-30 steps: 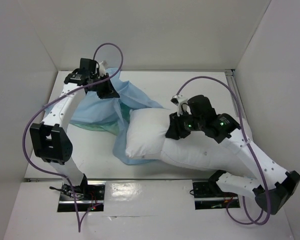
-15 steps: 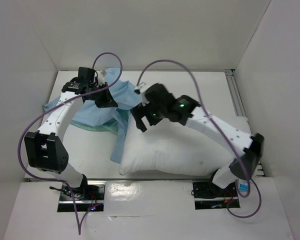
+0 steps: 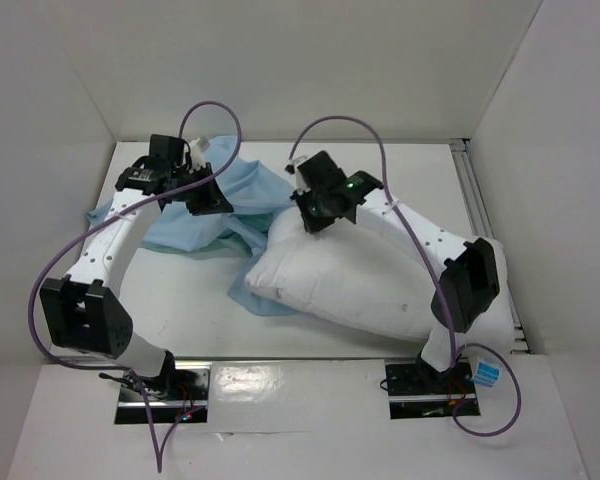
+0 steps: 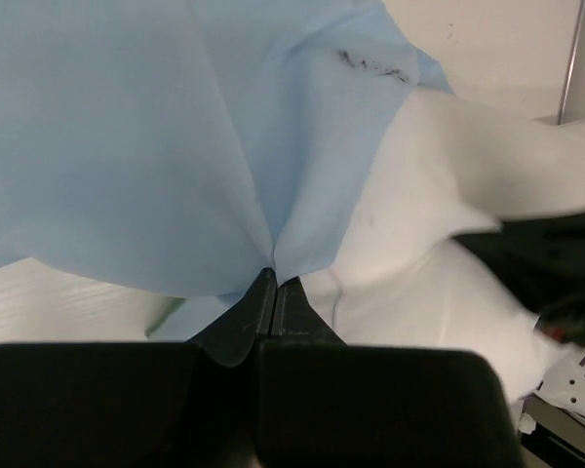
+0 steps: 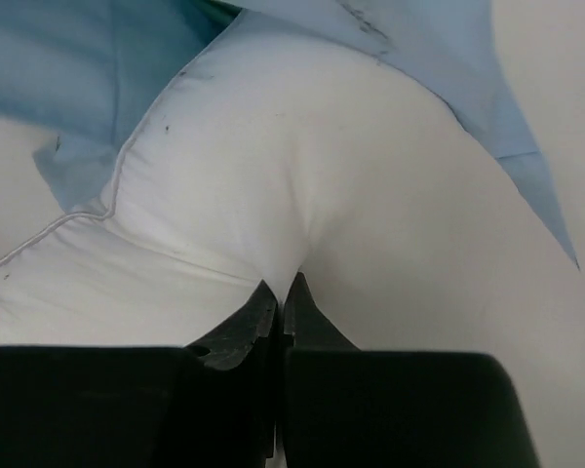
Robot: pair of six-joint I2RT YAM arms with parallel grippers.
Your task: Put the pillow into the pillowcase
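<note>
The plump white pillow (image 3: 360,285) lies slanted across the table's middle, with a small blue-and-white label (image 3: 485,371) at its near right corner. My right gripper (image 3: 311,221) is shut on a pinch of the pillow's (image 5: 273,166) far left end, as the right wrist view (image 5: 285,285) shows. The wrinkled pale blue pillowcase (image 3: 180,228) lies at the far left, one flap under the pillow's left end. My left gripper (image 3: 218,206) is shut on a fold of the pillowcase (image 4: 127,127), its tips (image 4: 275,276) pressed together on the cloth beside the pillow (image 4: 419,244).
White enclosure walls stand on the left, back and right. A metal rail (image 3: 473,200) runs along the table's right side. Purple cables (image 3: 215,108) loop above both arms. The arm bases (image 3: 420,380) sit at the near edge.
My right gripper was partly open above the pillow's left end, moved toward the back and shut on the pillow's far end. The pillow shifted toward the pillowcase. The left gripper stayed shut on the cloth.
</note>
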